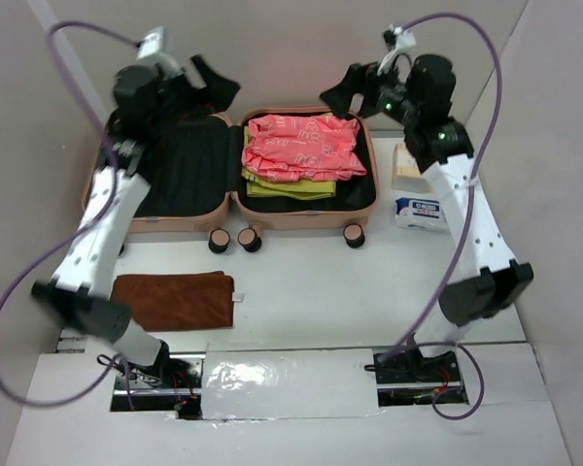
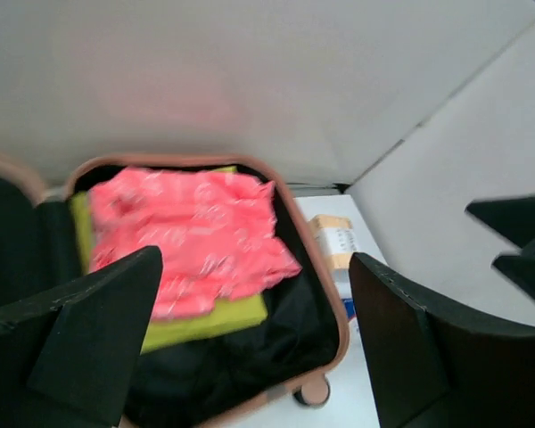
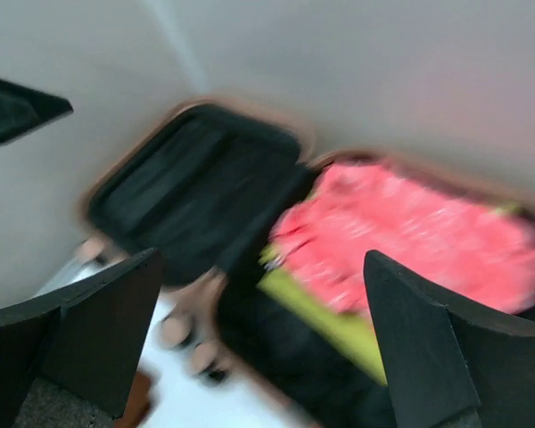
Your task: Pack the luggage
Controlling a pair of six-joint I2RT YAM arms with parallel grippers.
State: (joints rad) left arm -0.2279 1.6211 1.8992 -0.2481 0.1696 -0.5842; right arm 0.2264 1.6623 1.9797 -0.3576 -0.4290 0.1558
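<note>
Peach-pink hard-shell clamshell suitcase (image 1: 175, 225), the luggage, lies open flat at the far middle of the white surface (image 1: 311, 291), wheels toward the near side. Its left half shows bare black lining. Its right half holds a folded yellow-green garment (image 1: 287, 188) with a crumpled pink patterned garment (image 1: 301, 146) on top.

Left end effector (image 1: 216, 80) hangs above the far edge of the left half, fingers wide apart and nothing between them. Right end effector (image 1: 342, 92) hangs above the far right corner of the case, fingers likewise spread and empty.

Assessment: packing is part done, and neither arm carries an item. Unpacked are a folded brown towel (image 1: 173, 299) at the near left, a tan box (image 1: 406, 167) and a white-and-blue packet (image 1: 420, 212) just right of the case. The next move probably calls for one arm to descend on one of these. The towel suits the left arm and the empty left half. The boxes sit within the right arm's side.

Surface otherwise: a shiny taped strip (image 1: 287, 383) lies between the arm bases at the near edge. Plain pale panels enclose the left, right and far sides. A faint red glow shows on the far panel. Both wrist views are blurred.
</note>
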